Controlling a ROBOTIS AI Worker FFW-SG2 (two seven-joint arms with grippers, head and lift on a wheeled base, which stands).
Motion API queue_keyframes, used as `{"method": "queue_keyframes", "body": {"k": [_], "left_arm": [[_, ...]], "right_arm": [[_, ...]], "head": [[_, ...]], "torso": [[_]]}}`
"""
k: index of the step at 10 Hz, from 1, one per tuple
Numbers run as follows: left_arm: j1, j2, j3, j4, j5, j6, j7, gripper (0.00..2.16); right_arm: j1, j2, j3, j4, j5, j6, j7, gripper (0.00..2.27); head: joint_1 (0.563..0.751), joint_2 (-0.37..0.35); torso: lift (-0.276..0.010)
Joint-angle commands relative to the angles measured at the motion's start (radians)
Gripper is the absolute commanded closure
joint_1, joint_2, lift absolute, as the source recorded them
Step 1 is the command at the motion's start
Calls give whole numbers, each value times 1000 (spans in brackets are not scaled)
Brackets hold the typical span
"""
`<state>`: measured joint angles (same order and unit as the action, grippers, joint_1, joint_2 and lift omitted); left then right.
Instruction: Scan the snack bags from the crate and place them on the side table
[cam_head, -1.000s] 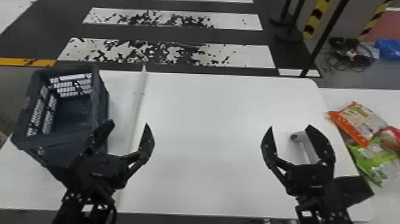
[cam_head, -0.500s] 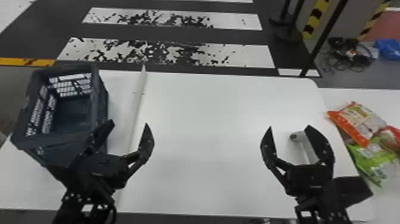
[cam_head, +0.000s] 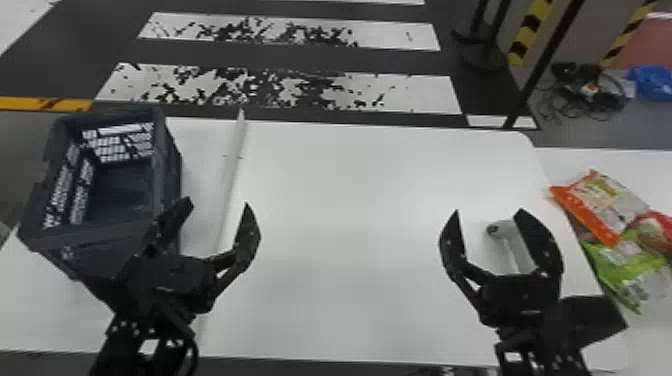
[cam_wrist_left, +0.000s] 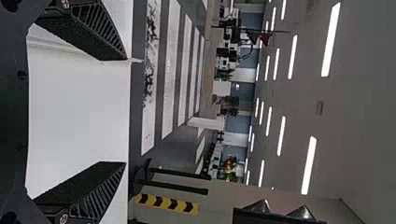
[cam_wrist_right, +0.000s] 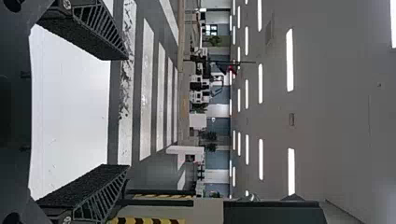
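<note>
Head view: L end effector (cam_head: 218, 202) is hovering nr the crate (cam_head: 100, 237), fingers spread; R end effector (cam_head: 489, 210) is hanging over the white surface (cam_head: 350, 200), also spread. Snack bags (cam_head: 607, 202) are lying on the side table (cam_head: 620, 165), far R. L wrist view: L end effector (cam_wrist_left: 125, 111) is gaping wide. R wrist view: R end effector (cam_wrist_right: 127, 112) is likewise gaping.

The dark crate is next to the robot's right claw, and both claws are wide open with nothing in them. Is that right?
Not quite: the dark crate is next to the robot's left claw, as the head view shows. It's the snack bags that lie out past the right claw. Both claws are wide open with nothing in them, just like you said.
</note>
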<state>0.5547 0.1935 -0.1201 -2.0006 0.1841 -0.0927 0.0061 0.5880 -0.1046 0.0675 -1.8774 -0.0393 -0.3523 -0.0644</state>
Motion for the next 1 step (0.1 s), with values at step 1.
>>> {"method": "queue_keyframes", "body": {"k": [1], "left_arm": [[-7,0,-3,13,2,-6,2,70]], "right_arm": [[-2,2,-3,3,1,-1,0,56]], "head": [[695,-45]], "torso": [[-81]]}}
